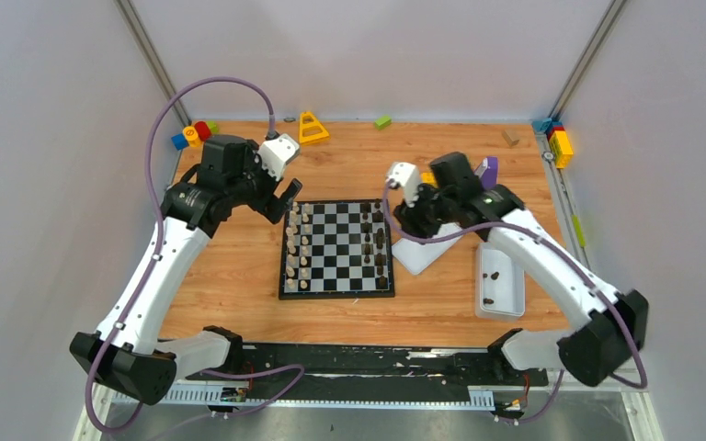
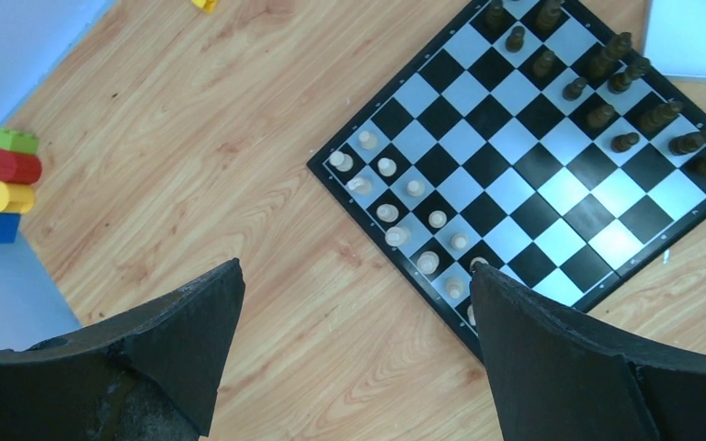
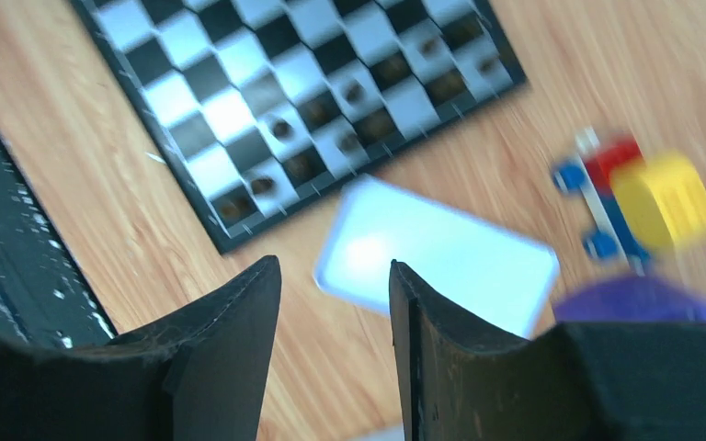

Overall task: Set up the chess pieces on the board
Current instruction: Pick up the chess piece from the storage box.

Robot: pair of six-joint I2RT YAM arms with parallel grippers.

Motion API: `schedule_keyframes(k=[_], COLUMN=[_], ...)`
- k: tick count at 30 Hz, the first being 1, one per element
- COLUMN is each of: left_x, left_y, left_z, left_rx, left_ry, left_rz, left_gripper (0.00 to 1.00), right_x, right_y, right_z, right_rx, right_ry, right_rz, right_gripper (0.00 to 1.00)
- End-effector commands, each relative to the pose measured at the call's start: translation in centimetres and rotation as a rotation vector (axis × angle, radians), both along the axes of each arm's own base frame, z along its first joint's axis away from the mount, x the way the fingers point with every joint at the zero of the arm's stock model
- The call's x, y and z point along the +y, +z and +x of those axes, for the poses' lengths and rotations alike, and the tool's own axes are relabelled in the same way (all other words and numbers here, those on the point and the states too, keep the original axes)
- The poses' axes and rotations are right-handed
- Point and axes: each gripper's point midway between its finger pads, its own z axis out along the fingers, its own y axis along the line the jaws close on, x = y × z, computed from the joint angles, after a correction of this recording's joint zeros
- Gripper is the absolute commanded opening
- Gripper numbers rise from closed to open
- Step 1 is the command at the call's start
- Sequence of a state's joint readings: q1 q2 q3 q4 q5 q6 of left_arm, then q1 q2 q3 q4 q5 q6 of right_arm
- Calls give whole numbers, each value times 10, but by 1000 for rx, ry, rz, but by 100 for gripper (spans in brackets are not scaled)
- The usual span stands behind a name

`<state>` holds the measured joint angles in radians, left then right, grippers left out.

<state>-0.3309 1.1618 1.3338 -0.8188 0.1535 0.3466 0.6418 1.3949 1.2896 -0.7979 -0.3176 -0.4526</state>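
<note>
**Figure. Two-arm chess set-up, overhead and wrist views.**

My left gripper (image 2: 354, 268) stands at its widest and holds nothing. It hangs over the wood just beside the board (image 2: 515, 184), near the corner with the pale pieces (image 2: 395, 197). My right gripper (image 3: 333, 266) shows a narrow gap between its fingers, also empty. It hovers above the white lid (image 3: 441, 253) at the board's right edge.

Pale pieces fill two files on the left of the board. The dark pieces (image 1: 379, 243) stand in two looser files on the right. A few dark men lie in the white tray (image 1: 521, 285), well apart from the board.

*Hazards, as I judge them.*
- My fingers are broad against a single square, so lowering them among packed neighbours could topple several pieces at once.
- The purple cable (image 1: 404, 237) loops close to the dark files. A swing of my right arm might drag it through them.
- The tray pieces are tiny and lie flat. A pinch slightly off centre could flick one out or let it slip on the way over.
- The right wrist view is blurred, so my aim from that camera is uncertain.

*Markings.* I can read no brand, label or lettering in any view. The toy blocks (image 2: 0, 179) carry none that I can make out.
</note>
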Motion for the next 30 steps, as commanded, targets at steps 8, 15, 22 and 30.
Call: schedule_keyframes(k=[8,15,22,30], left_x=[-23,-24,-25,-26], left_y=[11,9,6,6], left_z=[-3,-6,-7,-7], left_rx=[3,-3,5,4], left_ry=[-122,-133,-139,-139], left_rz=[-77,-81,-89,-89], left_gripper=[100,100,100,100], right_x=[-208,-270,-275,-274], right_y=[-38,-84,-110,-139], right_z=[-20,-38,-34,-31], right_rx=[69,194,275,344], right_ry=[-575,-753,-777,-775], right_rz=[-65,-98,-69,-61], right_gripper=[50,46,43,39])
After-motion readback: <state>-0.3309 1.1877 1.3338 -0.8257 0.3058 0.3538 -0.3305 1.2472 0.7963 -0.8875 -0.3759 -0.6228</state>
